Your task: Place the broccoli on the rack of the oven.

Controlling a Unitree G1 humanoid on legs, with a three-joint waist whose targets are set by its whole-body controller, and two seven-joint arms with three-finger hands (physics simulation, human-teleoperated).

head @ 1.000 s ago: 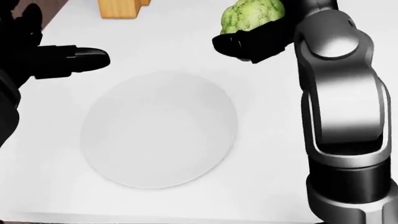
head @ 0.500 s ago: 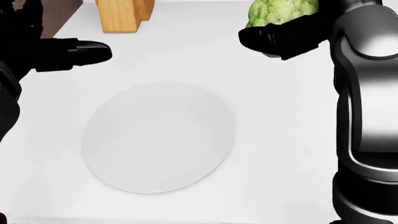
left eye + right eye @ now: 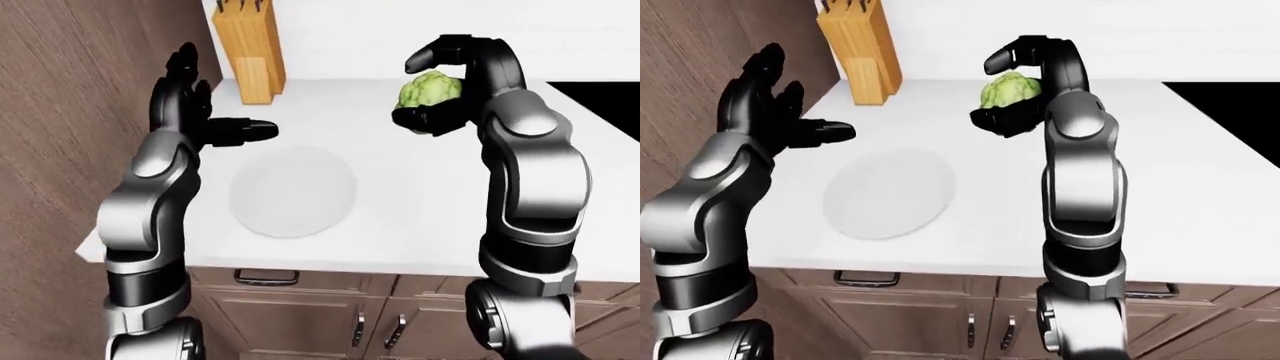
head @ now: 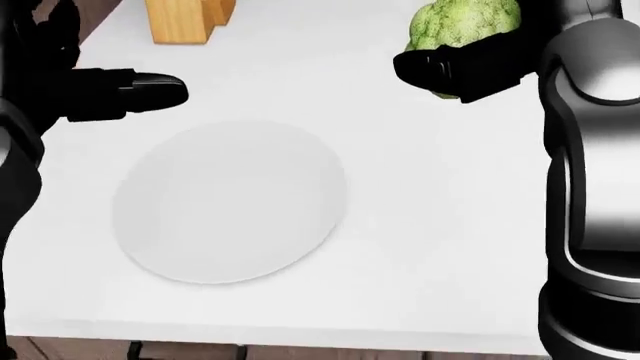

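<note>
The green broccoli (image 3: 430, 90) is held in my right hand (image 3: 436, 84), fingers closed round it, lifted above the white counter (image 3: 420, 187). It also shows at the top right of the head view (image 4: 465, 21). My left hand (image 3: 205, 112) is open and empty, fingers spread, raised above the counter's left end beside the plate. No oven or rack is in view.
A white round plate (image 4: 230, 202) lies on the counter between my arms. A wooden knife block (image 3: 250, 52) stands at the top left. A brown wood panel (image 3: 60, 112) rises on the left. A black surface (image 3: 600, 97) lies at the right edge. Cabinet doors (image 3: 300, 322) are below.
My right hand has carried the broccoli further right in the head view. The whole head view has shifted a little; the plate now sits further left.
</note>
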